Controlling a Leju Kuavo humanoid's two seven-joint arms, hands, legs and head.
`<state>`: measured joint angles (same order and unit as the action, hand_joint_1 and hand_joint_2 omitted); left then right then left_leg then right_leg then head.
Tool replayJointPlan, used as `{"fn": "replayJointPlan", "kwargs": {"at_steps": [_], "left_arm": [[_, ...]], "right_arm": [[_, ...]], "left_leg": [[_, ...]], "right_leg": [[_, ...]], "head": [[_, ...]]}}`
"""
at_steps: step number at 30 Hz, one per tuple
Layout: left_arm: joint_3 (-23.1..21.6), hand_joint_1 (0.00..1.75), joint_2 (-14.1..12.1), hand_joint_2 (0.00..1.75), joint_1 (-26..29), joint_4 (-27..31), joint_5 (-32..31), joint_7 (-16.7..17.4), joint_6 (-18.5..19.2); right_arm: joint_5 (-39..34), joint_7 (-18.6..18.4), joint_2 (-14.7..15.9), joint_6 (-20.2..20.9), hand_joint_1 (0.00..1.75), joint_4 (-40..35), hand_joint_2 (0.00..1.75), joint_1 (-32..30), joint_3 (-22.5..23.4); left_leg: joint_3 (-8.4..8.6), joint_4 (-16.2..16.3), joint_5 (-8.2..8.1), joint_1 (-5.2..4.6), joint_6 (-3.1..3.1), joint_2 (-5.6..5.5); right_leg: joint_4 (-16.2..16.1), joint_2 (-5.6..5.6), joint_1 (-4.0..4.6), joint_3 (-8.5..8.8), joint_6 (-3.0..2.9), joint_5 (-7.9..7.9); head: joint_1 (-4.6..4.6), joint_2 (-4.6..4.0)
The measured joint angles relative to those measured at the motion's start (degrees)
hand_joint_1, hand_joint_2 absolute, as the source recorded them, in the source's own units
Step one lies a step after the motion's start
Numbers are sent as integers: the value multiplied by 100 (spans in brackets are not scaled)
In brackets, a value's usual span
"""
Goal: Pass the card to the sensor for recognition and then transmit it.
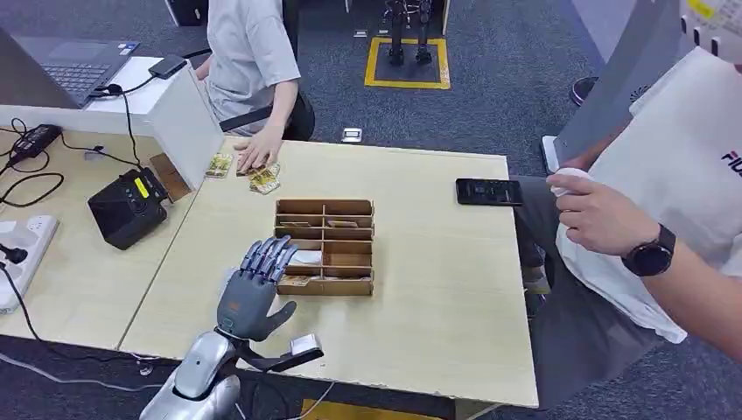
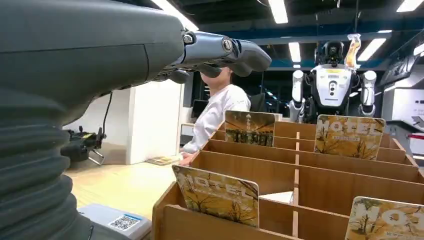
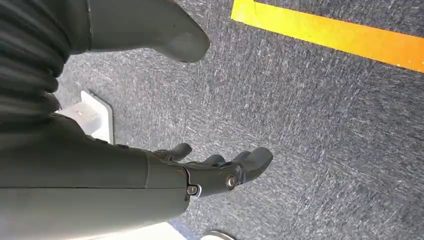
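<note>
Left hand (image 1: 255, 293) hovers just beside left edge of wooden organizer (image 1: 325, 247), fingers spread, holding nothing. Bare tabletop (image 1: 437, 297) right of box. Left wrist view adds what head cam can't — hotel cards (image 2: 218, 194) standing upright in slots, faces toward camera, long axis across slot. Right hand (image 3: 200, 172) hangs over carpet, fingers loosely apart, nothing held. Black sensor (image 1: 129, 207) sits on neighbouring desk, left of the box.

Right hand (image 3: 200, 170) empty, fingers (image 3: 255, 160) loosely extended and apart, above grey carpet (image 3: 310, 120) crossed by a yellow floor stripe (image 3: 340, 35).
</note>
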<state>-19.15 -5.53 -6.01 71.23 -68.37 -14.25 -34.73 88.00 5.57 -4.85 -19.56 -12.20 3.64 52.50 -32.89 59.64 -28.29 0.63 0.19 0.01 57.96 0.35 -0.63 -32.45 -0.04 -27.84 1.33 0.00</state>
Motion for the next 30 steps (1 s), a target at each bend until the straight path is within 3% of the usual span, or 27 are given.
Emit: {"fn": "replayJointPlan", "kwargs": {"at_steps": [24,30], "left_arm": [[0,0,118,175,-158,-315,-11,20,-28],[0,0,168,175,-324,-713,28,28,-72]], "right_arm": [[20,11,0,-2,0,0,175,2,-2],[26,22,0,-7,0,0,175,1,-2]], "left_leg": [[0,0,0,0,0,0],[0,0,0,0,0,0]], "right_leg": [[0,0,0,0,0,0],[0,0,0,0,0,0]], "head": [[0,0],[0,0]]}}
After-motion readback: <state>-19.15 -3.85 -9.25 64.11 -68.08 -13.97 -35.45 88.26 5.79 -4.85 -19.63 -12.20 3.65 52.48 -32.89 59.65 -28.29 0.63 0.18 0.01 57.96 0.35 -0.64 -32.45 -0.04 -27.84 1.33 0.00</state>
